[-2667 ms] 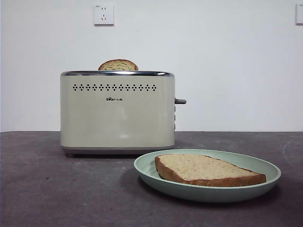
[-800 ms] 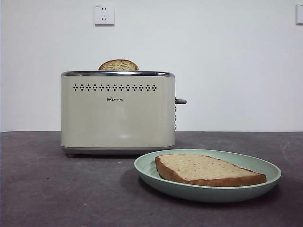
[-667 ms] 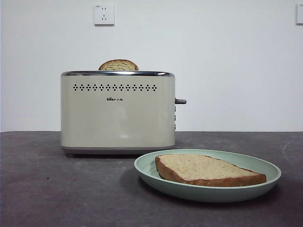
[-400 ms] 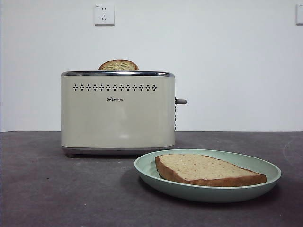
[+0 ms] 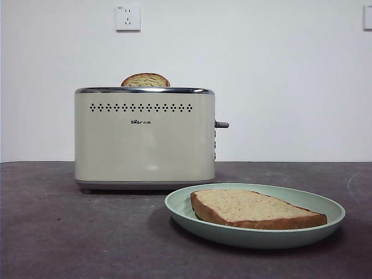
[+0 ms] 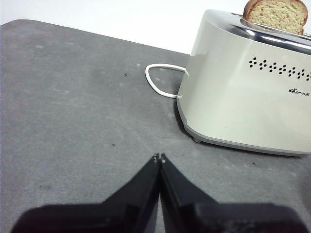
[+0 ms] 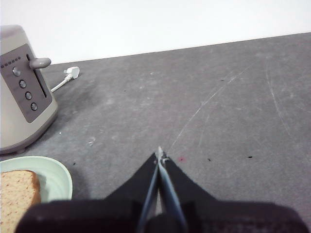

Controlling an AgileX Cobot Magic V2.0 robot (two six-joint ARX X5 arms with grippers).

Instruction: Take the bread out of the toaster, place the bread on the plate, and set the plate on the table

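Note:
The bread [image 5: 250,208], a large flat tan slice with a dark crust, lies on the mint green plate [image 5: 325,221], and the plate rests on the dark grey table [image 5: 70,232] in front of the toaster's right end. The cream toaster [image 5: 144,136] holds a second, narrower-domed slice [image 5: 145,80] sticking up from a slot. My left gripper [image 6: 159,158] hovers shut over bare table beside the toaster [image 6: 248,92], away from its lever end. To the plate's right, my right gripper [image 7: 159,154] is shut over the tabletop, with the plate [image 7: 56,177] and bread [image 7: 17,194] at that view's edge.
A white power cord [image 6: 160,82] loops on the table behind the toaster, its plug [image 7: 72,73] lying near the grey lever [image 7: 36,62]. A wall socket [image 5: 127,17] sits on the white wall behind.

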